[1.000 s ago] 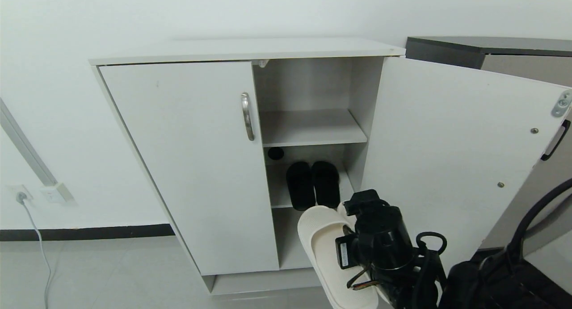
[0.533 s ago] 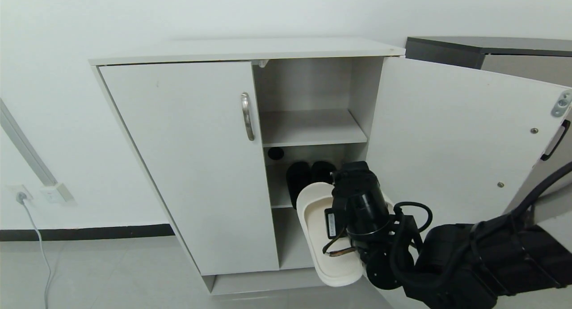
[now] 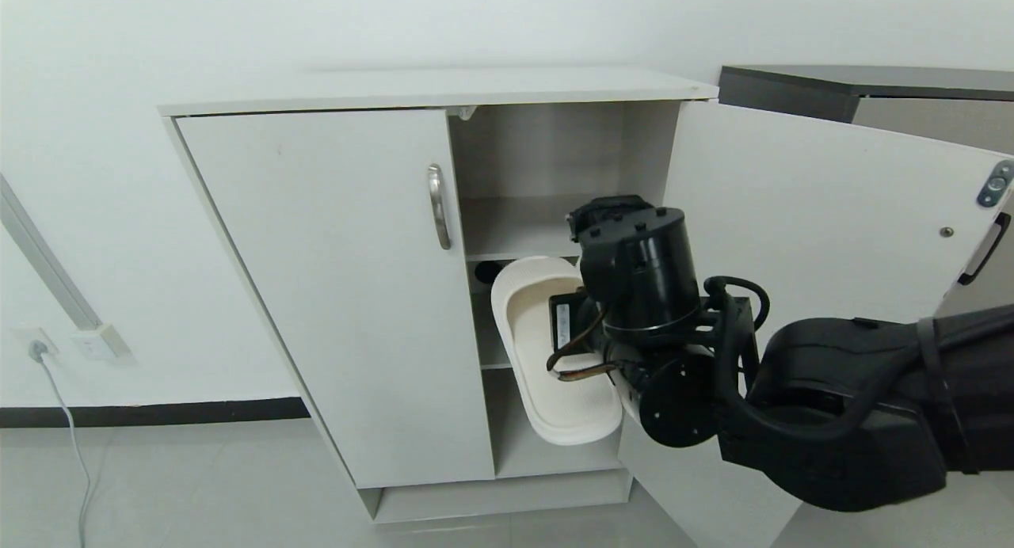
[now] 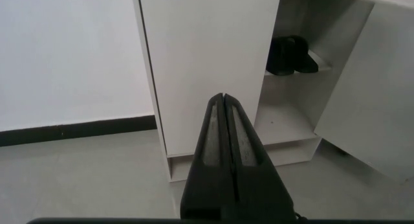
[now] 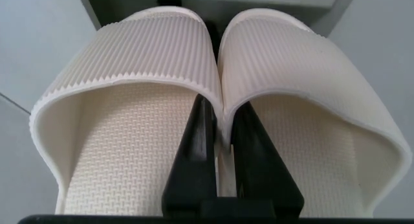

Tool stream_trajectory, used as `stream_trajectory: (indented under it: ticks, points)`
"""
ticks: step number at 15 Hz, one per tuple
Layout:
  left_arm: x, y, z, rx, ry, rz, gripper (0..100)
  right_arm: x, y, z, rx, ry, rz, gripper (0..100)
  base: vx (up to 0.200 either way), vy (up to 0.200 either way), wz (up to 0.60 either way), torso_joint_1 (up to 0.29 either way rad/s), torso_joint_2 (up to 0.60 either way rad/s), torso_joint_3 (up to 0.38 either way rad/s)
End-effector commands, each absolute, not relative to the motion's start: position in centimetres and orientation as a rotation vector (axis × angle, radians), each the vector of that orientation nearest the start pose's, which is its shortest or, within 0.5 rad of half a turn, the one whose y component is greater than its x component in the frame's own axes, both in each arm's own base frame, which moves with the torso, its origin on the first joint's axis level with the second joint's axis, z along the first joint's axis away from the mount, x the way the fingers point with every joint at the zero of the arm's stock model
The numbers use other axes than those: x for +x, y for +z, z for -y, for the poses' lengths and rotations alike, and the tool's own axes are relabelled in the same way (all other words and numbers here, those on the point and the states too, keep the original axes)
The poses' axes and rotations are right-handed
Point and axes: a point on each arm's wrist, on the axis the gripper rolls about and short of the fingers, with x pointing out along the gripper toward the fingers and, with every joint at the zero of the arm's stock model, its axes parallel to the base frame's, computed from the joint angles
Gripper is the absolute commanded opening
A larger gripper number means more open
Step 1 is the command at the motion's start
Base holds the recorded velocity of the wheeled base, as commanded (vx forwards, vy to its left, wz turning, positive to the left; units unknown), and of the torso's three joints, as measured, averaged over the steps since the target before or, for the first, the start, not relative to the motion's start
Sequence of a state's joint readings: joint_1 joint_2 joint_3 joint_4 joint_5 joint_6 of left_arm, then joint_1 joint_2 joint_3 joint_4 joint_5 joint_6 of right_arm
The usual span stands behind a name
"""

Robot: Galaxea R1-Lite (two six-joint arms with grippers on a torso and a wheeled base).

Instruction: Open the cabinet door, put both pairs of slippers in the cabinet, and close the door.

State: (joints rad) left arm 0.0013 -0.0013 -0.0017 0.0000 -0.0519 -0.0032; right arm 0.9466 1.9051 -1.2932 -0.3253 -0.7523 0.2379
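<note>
The right pincer is clenched on the white slippers. One finger sits inside each slipper and pinches their two inner walls together, so the pair hangs as one piece. It is right in front of the open right half of the cabinet, beside the open door, which is swung out to the right.

The pair's long axis runs steeply. The toes point up and far, toward the cabinet's inside, and the heels hang down and near. In the head view the toes sit just below the front edge of the upper shelf, across the mouth of the compartment under it.

In the left wrist view that compartment's middle shelf already carries the black slippers. How much room is left beside them cannot be told. Getting the white pair in probably means tipping the toes down toward level and then pushing far, or the toes may catch the shelf edge.

The right arm is plainly the nearer one. The left pincer is clenched on nothing, its fingers pressed flat together. It hangs over the floor, well apart from the cabinet, on the near side of the closed left door.
</note>
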Motion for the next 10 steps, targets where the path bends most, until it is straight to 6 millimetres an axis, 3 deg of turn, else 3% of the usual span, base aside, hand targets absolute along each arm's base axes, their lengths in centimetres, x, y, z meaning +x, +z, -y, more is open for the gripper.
stream_trajectory:
  ticks: [1, 6, 10]
  points:
    - [-2.3, 7.6, 0.1, -0.003, -0.051, 0.001, 0, 24.9, 21.8, -30.4, 0.034, 0.149, -0.201, 0, 0.000, 0.000, 0.00, 0.000, 0.00, 0.000]
    - [-2.3, 7.6, 0.1, -0.003, -0.051, 0.001, 0, 25.9, 20.9, -30.9, 0.024, 0.137, -0.211, 0, 0.000, 0.000, 0.00, 0.000, 0.00, 0.000]
    - [-2.3, 7.6, 0.1, -0.003, -0.051, 0.001, 0, 26.1, 21.4, -31.2, 0.039, 0.139, -0.198, 0, 0.000, 0.000, 0.00, 0.000, 0.00, 0.000]
